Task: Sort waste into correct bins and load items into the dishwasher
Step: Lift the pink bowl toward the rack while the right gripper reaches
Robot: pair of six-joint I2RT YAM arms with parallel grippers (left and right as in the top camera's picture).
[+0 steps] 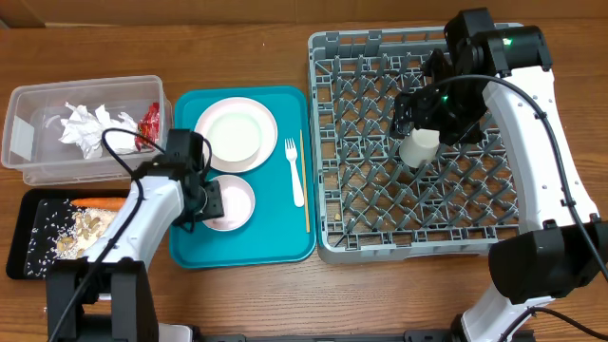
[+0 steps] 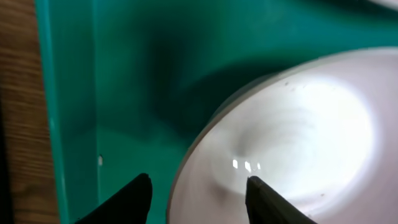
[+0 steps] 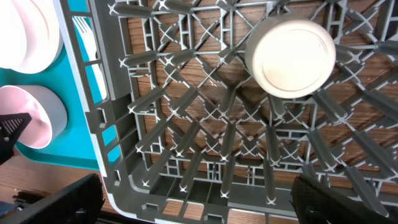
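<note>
1. Now holds the left gripper (image 2: 196, 183) low over the near left part of the teal tray (image 1: 275, 242), jaws half apart astride the rim of a white bowl (image 1: 233, 202), clamping nothing.
2. Holds the right gripper (image 3: 196, 183) to that tray's right, above the grey rack (image 1: 361, 190), jaws wide and empty.
3. Shows a white cup (image 3: 291, 59) upside down in the rack, under that gripper.
4. Shows plate (image 1: 236, 133), fork (image 1: 294, 171) and stick (image 1: 304, 180) on the teal tray; tub (image 1: 24, 142) and black tray (image 1: 19, 247) to its left.

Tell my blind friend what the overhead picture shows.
Two robot arms work at a table: the left gripper is at the rim of a white bowl on a teal tray. The right gripper hangs open over a white cup in the grey dish rack.
</note>
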